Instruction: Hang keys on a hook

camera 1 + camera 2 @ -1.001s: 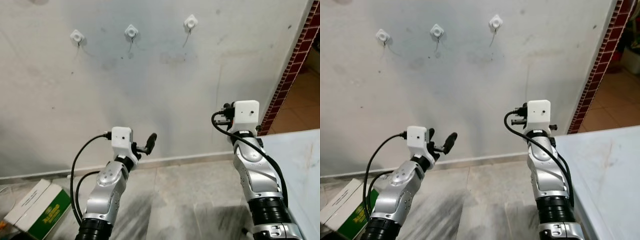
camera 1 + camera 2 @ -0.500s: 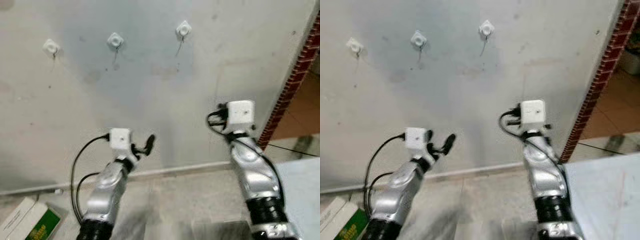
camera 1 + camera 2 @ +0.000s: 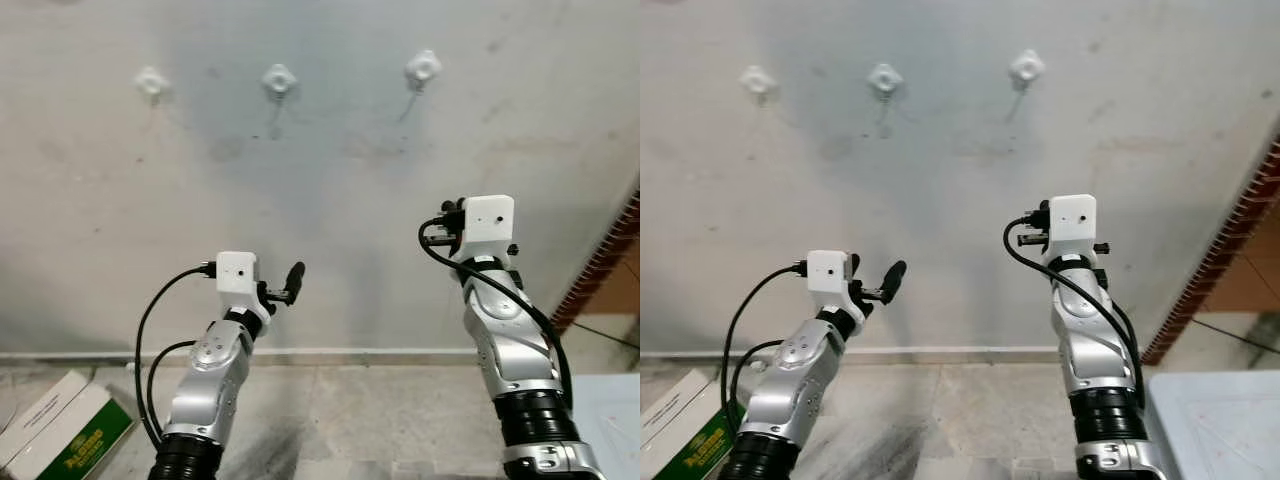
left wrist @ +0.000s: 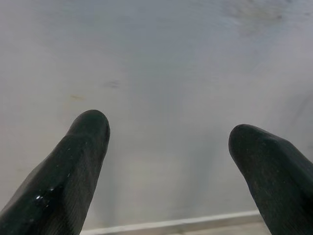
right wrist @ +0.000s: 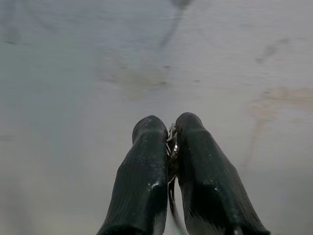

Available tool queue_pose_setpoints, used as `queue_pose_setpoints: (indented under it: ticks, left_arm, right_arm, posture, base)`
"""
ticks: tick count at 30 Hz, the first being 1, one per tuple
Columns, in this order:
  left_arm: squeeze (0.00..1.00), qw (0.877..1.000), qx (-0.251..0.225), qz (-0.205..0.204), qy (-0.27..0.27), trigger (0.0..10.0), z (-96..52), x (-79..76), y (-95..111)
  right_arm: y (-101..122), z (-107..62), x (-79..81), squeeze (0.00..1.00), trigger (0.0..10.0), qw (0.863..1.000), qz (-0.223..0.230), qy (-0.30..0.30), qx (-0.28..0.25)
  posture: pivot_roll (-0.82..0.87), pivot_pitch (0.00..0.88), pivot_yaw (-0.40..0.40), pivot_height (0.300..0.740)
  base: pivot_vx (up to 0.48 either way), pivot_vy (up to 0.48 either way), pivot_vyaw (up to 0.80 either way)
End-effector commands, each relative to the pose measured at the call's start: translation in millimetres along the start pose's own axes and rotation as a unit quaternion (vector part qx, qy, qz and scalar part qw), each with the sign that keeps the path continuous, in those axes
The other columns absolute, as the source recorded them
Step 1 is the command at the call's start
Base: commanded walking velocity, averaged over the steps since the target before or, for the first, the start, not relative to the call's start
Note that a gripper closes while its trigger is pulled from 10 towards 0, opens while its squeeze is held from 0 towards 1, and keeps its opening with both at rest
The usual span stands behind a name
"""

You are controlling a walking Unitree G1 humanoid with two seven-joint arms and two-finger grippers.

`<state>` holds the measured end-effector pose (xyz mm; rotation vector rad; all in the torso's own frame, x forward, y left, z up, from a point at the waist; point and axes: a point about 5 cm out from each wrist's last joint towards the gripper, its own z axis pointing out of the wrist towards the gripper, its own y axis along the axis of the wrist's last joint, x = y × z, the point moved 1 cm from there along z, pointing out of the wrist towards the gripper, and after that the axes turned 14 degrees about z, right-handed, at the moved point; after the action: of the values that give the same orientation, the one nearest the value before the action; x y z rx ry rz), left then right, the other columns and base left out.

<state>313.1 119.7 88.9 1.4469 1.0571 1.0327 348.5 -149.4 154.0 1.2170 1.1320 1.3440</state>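
Clenched tight, the right gripper (image 5: 171, 132) pinches a sliver of metal between its two black fingers (image 5: 142, 186) in the right wrist view, most likely the ring of the keys (image 5: 172, 147), though so little glints out that I can't be sure which part it is; ahead of it lies pale stained wall, with a dark streak at the far edge that may be the mark under a hook. From the left wrist view, the left gripper (image 4: 168, 142) is spread wide with nothing between its fingers, facing the same bare wall and a strip of skirting. From the left eye view, both silver arms are raised before the wall, the left gripper pointing at it, and three white hooks sit in a row well above them: the left hook (image 3: 150, 82), the middle hook (image 3: 279, 79) and the right hook (image 3: 422, 68), the last being nearest above the right arm. A green and white box (image 3: 62, 425) lies on the floor at the left. From the right eye view the scene is the same, with a brick edge (image 3: 1230, 245) at the right. The keys should be light, hard and slippery, apt to swing or slide, so the ring is the place to hold, leaving a loop free for the hook. Compared with half a second ago the camera has swung, so the hooks sit further right and the picture is sharper; the arms hold much the same pose.
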Motion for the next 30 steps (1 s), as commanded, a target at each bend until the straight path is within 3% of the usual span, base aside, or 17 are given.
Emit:
queue_pose_setpoints:
  ticks: [1,12,30]
  left_arm:
    - [0.0,1.0,-0.001,0.002,-0.001,10.0,0.5,-2.9,0.9]
    - [0.0,1.0,0.001,0.0,-0.003,10.0,-0.2,-3.6,-0.8]
    - [0.0,1.0,0.002,-0.023,0.004,10.0,-0.7,-2.1,-2.3]
  right_arm:
    - [3.8,1.0,-5.3,0.0,10.0,1.0,-0.002,-0.007,-0.007]
    - [3.8,1.2,-5.9,0.0,10.0,1.0,-0.002,-0.008,-0.007]
    - [9.8,0.2,-6.3,0.0,10.0,1.0,0.006,-0.011,-0.028]
  posture:
    - [-0.06,0.0,0.081,0.74]
    - [-0.06,0.0,0.081,0.74]
    - [-0.06,0.0,0.086,0.74]
  base:
    - [0.0,-0.36,0.43]
    - [0.0,-0.347,0.34]
    - [0.0,0.0,0.02]
